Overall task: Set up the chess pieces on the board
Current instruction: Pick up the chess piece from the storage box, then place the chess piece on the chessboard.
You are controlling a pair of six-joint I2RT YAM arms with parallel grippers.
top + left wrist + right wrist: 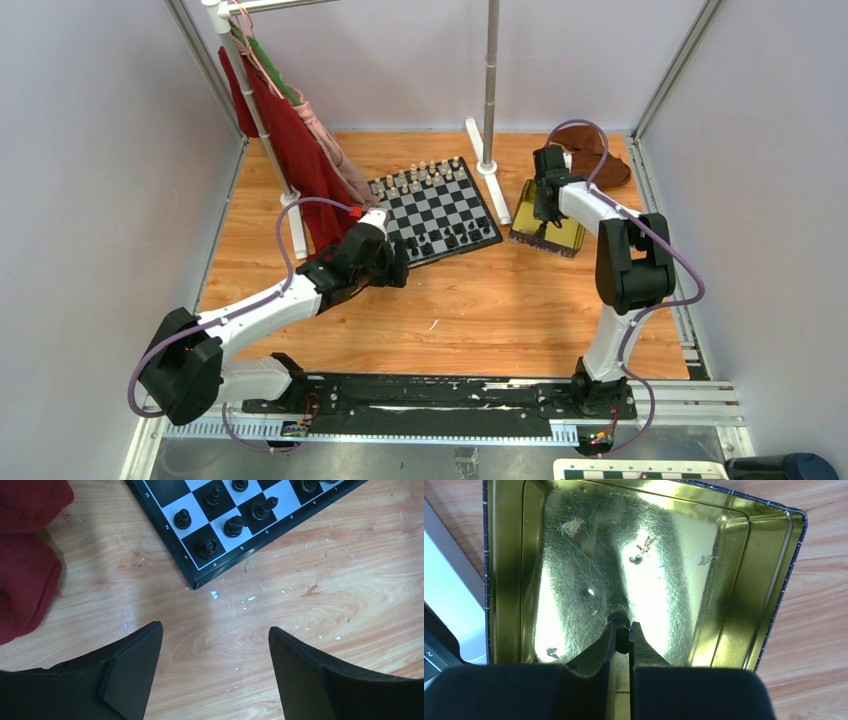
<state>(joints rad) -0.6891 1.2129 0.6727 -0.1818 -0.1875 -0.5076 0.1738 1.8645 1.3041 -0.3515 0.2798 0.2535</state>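
Closest to my right wrist camera, the right gripper (623, 631) has its fingers drawn nearly together, pinching a small black piece (618, 619) low in the middle of the gold tin (774, 580). I can make out no other piece in the tin, only scratches and flecks. At the bottom of the left wrist view, the left gripper (215, 635) hangs wide open over bare table (300, 605), holding nothing, with the board (200, 576) corner at upper centre. From overhead, cream pieces (424, 177) fill the board's upper edge and black pieces (450, 238) line its lower edge. I judge setup nearly finished. Which squares remain empty I cannot tell.
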